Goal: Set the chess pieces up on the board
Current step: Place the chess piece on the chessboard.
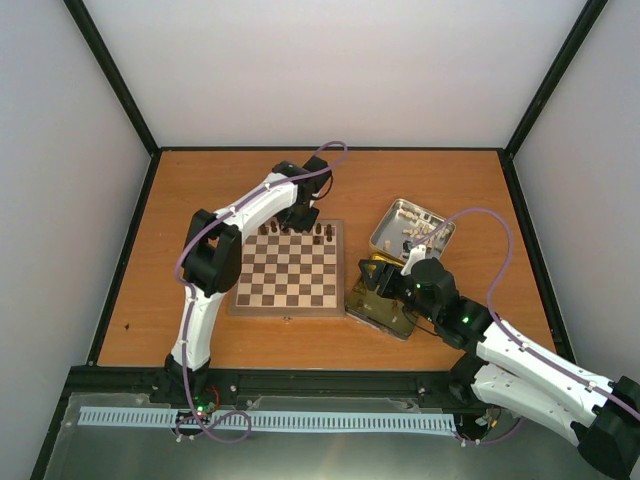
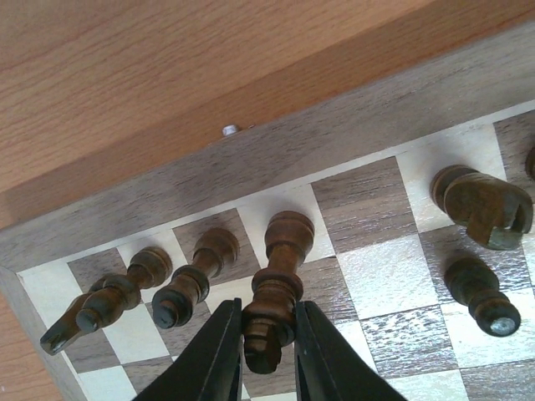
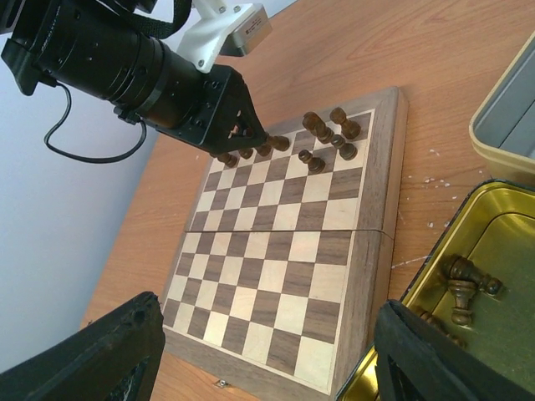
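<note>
Left wrist view: you had the left pincer (image 2: pixel 267 338) clenched on the head of a dark collared chess piece (image 2: pixel 280 267); its kind could not be told. The black fingers (image 2: pixel 219 351) pressed it from both sides, with the stem running out from between them to the board (image 2: pixel 334 142). The base sat on, or just above, a light square in the row along the far border; contact could not be confirmed. Two dark pieces (image 2: pixel 196 276) stood just beside it on the left. A knight (image 2: pixel 481 209) and a pawn (image 2: pixel 476 292) stood apart on the right.

Judgement: the step was seating this piece. You needed to:
- set the base flat and centred before letting go;
- part the fingers only slightly;
- withdraw along the stem's own line, since the left neighbours were close enough to be knocked.

The right pincer (image 3: pixel 267 359) was spread wide and held nothing, hanging off the board's right side, over the gold-lined tin (image 3: pixel 493 251), where more dark pieces (image 3: pixel 464 280) lay.
</note>
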`<state>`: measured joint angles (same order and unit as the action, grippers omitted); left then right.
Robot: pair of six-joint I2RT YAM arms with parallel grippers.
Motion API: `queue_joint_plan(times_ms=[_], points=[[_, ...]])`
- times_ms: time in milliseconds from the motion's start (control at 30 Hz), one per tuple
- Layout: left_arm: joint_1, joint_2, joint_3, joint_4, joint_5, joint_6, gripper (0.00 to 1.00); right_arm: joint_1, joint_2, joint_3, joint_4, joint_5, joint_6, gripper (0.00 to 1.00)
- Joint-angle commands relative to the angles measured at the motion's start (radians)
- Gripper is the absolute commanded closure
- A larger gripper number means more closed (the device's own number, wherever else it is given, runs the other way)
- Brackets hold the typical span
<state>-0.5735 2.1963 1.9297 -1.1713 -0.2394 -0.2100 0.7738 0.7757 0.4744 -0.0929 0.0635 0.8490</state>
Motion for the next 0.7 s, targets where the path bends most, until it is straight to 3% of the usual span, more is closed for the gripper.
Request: queue_joint_plan(times_ms=[0,233,333,433,667], points=[[-0.003,0.012,0.057,-0.015,0.0,0.016,0.81,-0.003,0.002,-0.015,0.027,0.004,-0.007,0.31],[-0.003,0.001,0.083,-0.021,0.001,0.018,0.79,-0.004,0.002,-0.017,0.029,-0.001,-0.007,0.31],[-0.003,0.0,0.084,-0.021,0.011,0.023,0.86,-0.004,0.0,-0.017,0.028,-0.001,-0.005,0.31],[-0.003,-0.001,0.079,-0.024,0.008,0.019,0.86,-0.003,-0.003,-0.019,0.029,-0.001,-0.006,0.31],[-0.003,-0.022,0.068,-0.019,0.02,0.019,0.73,-0.004,-0.008,-0.023,0.026,-0.002,-0.002,0.31]])
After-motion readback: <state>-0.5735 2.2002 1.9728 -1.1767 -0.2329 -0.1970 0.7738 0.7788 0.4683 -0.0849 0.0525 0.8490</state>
